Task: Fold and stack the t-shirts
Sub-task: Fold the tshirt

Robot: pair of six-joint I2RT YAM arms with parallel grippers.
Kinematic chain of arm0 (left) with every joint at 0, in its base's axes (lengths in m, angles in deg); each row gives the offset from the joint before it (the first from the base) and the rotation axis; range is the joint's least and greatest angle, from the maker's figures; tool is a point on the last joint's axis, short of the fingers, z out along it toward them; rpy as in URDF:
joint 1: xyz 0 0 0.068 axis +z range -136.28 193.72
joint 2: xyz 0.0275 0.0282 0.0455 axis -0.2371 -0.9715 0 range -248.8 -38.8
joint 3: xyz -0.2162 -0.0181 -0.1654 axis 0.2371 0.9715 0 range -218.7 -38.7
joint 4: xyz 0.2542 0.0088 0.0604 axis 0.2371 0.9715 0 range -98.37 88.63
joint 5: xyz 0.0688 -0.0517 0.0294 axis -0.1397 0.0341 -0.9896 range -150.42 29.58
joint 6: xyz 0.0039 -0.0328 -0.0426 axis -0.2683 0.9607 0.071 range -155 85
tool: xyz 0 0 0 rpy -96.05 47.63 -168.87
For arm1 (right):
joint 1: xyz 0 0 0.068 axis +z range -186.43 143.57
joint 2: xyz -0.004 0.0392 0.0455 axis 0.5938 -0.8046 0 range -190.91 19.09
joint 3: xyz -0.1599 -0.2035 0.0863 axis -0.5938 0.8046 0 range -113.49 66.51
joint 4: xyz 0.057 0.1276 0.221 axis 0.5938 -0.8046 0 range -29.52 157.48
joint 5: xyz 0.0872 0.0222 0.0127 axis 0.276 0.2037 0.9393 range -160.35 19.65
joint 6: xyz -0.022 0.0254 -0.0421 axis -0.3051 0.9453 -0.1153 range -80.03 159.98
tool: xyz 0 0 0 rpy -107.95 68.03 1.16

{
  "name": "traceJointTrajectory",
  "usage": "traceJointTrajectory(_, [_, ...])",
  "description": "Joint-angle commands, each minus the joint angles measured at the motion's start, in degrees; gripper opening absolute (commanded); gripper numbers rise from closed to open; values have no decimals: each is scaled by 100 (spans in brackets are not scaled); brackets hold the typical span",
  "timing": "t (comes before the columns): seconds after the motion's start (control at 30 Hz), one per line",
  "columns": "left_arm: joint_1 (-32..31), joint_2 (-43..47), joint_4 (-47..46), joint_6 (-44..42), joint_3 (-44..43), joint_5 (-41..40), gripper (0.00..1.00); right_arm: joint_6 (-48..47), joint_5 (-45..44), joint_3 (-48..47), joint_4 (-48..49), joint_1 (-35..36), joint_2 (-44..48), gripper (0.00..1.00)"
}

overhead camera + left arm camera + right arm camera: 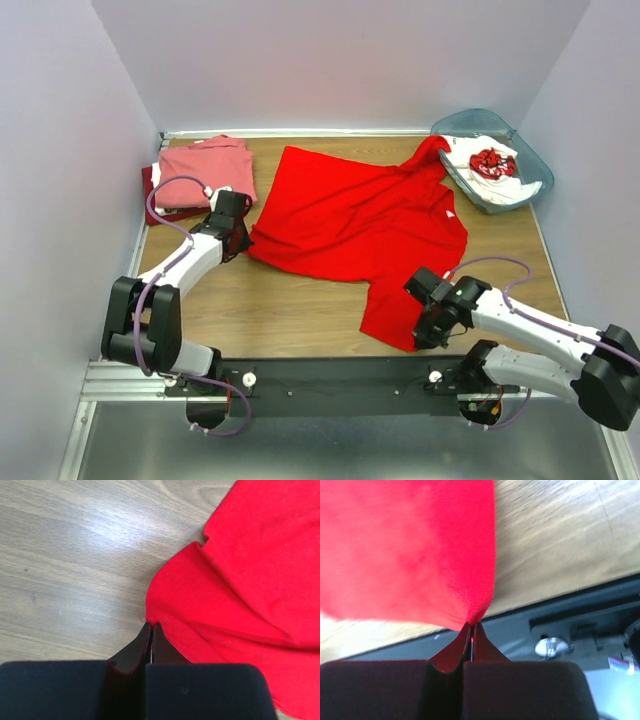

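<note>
My right hand [471, 626] is clenched on the nearest corner of the bright red t-shirt [360, 215], with the cloth bunching to a point between the closed fingers just over the near edge of the surface [290, 310]. My left hand [150, 626] is also clenched, nipping the shirt's hem corner toward the left edge, and creases in the cloth run in to its tips. Between the two hands the bright red t-shirt lies spread over the middle of the surface, its small white neck label facing up and one sleeve reaching toward the far right corner. There a teal bin [478, 117] holds the white t-shirt [490, 165] with red print. In the far left corner the salmon-pink t-shirt [210, 165] lies folded on top of the darker red t-shirt [150, 185].
</note>
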Motion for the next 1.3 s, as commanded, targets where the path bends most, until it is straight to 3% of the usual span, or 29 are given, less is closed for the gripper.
traceJointTrajectory(0.0, [38, 322, 209, 7, -2, 90, 0, 124, -301, -524, -851, 23, 346, 1])
traceJointTrajectory(0.4, [152, 788, 473, 95, 86, 205, 0, 150, -258, -1754, -2380, 58, 391, 0])
traceJointTrajectory(0.6, [205, 1008, 596, 77, 68, 231, 0, 230, -388, -2457, -2460, 58, 515, 1])
traceJointTrajectory(0.87, [267, 1438, 885, 147, -19, 187, 0, -113, -854, -3687, -2452, 58, -188, 1])
traceJointTrajectory(1.27, [434, 1808, 1255, 341, 174, 108, 0, -386, -424, -3548, -2460, 67, -75, 1])
